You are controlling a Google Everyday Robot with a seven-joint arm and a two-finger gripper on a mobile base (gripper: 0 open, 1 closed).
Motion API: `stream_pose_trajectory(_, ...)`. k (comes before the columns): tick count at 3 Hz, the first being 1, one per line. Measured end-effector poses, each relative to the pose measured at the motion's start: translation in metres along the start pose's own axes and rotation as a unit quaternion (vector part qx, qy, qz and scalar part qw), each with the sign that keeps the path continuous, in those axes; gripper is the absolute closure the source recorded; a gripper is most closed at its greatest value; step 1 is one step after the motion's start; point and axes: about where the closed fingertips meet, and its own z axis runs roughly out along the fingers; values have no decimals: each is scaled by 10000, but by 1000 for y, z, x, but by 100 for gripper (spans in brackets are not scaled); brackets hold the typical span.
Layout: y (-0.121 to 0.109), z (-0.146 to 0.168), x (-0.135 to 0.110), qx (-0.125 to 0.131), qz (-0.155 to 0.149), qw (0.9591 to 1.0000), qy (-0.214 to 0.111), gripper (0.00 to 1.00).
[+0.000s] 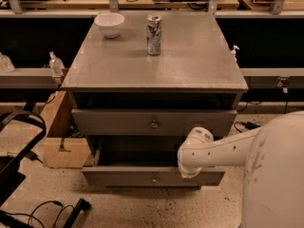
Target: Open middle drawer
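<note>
The grey cabinet (156, 61) shows a taller-fronted top drawer (118, 122) with a brass knob, pulled out slightly. Below it the slim middle drawer (118, 176) with a small brass knob (154, 179) stands pulled out, its dark inside showing. The lowest drawer is hidden under it. My white arm (223, 151) reaches in from the right. My gripper (191, 167) is at the arm's rounded end, at the top edge of the middle drawer's front, right of the knob.
A white bowl (109, 23) and a drink can (153, 28) stand on the cabinet top. A cardboard box (61, 141) and black cables (42, 208) lie on the floor at the left. My white body (275, 175) fills the lower right.
</note>
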Motion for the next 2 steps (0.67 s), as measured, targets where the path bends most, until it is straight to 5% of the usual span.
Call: stream_pose_trajectory(2,18,-6,-6,-208,-139,9996,-159,100)
